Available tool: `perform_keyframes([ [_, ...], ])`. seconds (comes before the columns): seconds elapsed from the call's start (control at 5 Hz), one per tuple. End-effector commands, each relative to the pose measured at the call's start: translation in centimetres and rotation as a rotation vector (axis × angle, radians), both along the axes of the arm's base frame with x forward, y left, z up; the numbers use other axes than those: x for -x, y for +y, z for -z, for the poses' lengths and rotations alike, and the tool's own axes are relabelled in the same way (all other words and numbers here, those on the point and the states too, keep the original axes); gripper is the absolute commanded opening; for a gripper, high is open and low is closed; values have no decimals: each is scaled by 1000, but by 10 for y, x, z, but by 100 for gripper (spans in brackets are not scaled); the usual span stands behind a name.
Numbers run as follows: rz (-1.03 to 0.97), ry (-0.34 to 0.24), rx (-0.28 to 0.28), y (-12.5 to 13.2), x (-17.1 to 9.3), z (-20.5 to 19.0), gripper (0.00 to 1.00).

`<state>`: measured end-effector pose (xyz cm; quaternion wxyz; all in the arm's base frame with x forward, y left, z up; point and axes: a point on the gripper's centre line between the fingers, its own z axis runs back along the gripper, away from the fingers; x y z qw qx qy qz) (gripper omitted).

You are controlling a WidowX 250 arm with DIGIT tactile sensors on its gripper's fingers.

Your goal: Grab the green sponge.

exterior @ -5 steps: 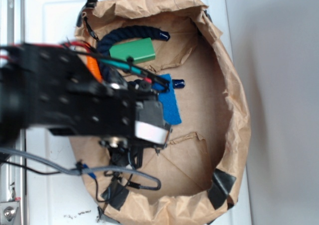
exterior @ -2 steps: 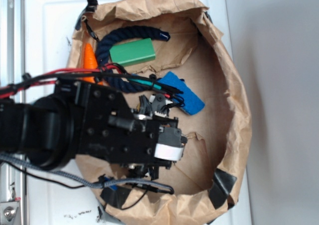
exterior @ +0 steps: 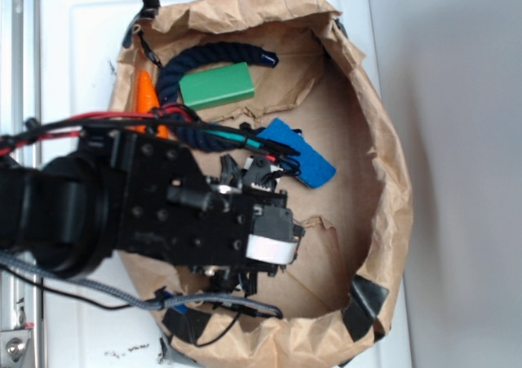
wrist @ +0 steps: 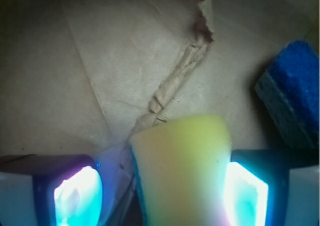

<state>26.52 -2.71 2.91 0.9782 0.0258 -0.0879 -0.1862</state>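
Jaws: in the wrist view the gripper point(wrist: 162, 186) has 2 lit pads, one at each lower corner, and a yellow sponge point(wrist: 182, 171) between them. It lies against the right pad; a gap shows by the left pad. I cannot tell whether the jaws are clamped on it or standing loose around it.

Wrong object: what sits between the pads is yellow, not green, so nothing of the task is in the jaws.

Just beyond the jaws: bare brown paper point(wrist: 125, 50) with a raised torn crease, and the corner of a blue pad point(wrist: 292, 93) at the right edge.

Arm: from the exterior view the black arm point(exterior: 155, 209) covers the lower left of the paper-lined basket point(exterior: 391, 188); the gripper itself is hidden beneath it.

Green sponge: the green sponge point(exterior: 216, 86) lies flat near the top of the basket, inside the curve of a dark blue rope point(exterior: 216, 54), well apart from the arm's tip and untouched.

Other items: an orange piece point(exterior: 145, 95) at the left rim; the blue pad point(exterior: 303, 157) lies between arm and green sponge.

Progress: by my judgement 0 of the task is done.

Left to do: let go of or clear the yellow sponge, travel up to the green sponge, descend, close on it.
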Motion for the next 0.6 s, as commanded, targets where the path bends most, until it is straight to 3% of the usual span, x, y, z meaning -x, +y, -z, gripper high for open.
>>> perform_keyframes([
  [0.0, 8, -50, 8, -4, 0, -11, 0],
  [0.4, 17, -60, 7, -4, 3, -13, 0],
])
